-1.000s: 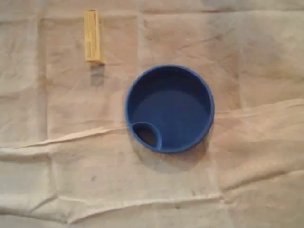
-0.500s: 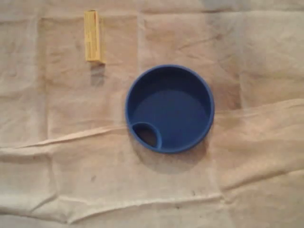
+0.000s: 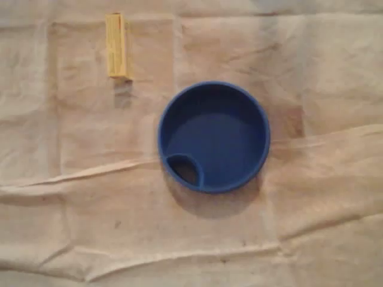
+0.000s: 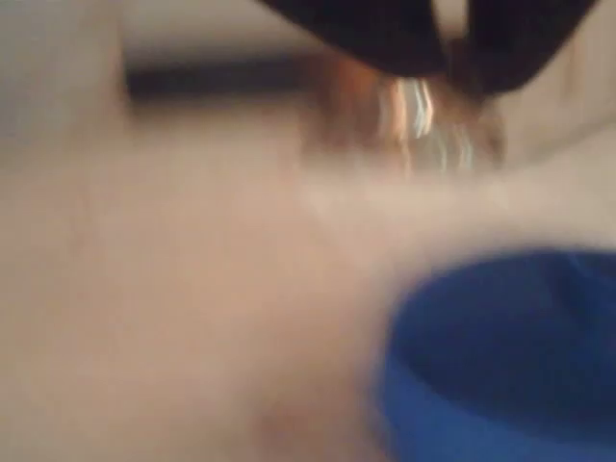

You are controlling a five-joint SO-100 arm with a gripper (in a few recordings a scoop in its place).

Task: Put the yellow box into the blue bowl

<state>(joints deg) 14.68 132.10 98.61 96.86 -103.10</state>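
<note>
A yellow box lies on creased cloth, up and left of the blue bowl and apart from it, in the overhead view. In the blurred wrist view the dark gripper sits at the top, with the bowl at lower right. Whether its fingers are parted, and where the box lies from it, cannot be told.

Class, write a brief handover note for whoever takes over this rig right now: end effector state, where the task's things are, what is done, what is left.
End effector: dark and blurred at the top of the wrist view; open or shut cannot be told.
Yellow box: lies on the cloth, up and left of the bowl in the overhead view, apart from it.
Blue bowl: upright near the middle, nothing in it.
Done: nothing yet; the box is not picked up.
Left: reach the box, grasp it, carry it over and release it in the bowl.
</note>
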